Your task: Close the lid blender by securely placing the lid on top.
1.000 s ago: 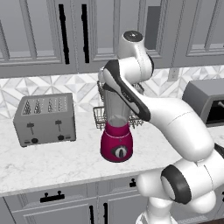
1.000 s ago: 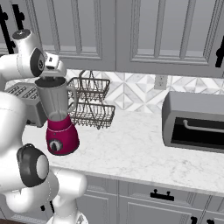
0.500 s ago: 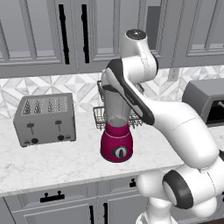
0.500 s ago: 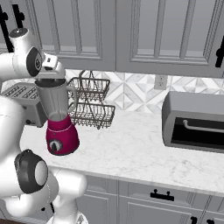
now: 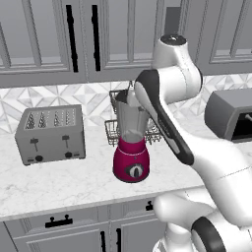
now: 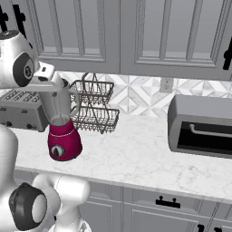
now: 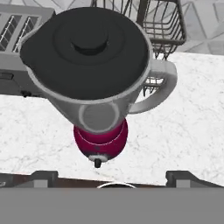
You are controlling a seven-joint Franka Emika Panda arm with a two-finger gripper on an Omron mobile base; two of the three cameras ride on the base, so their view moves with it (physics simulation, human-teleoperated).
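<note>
Magenta-based blender (image 5: 131, 147) stands on the marble counter (image 5: 59, 182) in the left base view, right of the toaster (image 5: 50, 134), in front of the wire rack (image 5: 142, 129); the arm covers the jar mouth, so lid and gripper can't be judged here.

Right base view: blender (image 6: 63, 127) at counter left, arm wrist right above the jar top; jaws hidden.

Hand view: dark lid (image 7: 87, 48) sits on the jar mouth and looks seated flush, so the task seems basically done; left is maybe a press-check and retreat. Finger tips (image 7: 43, 176) show spread wide at the bottom edge, holding nothing, clear of the lid.
</note>
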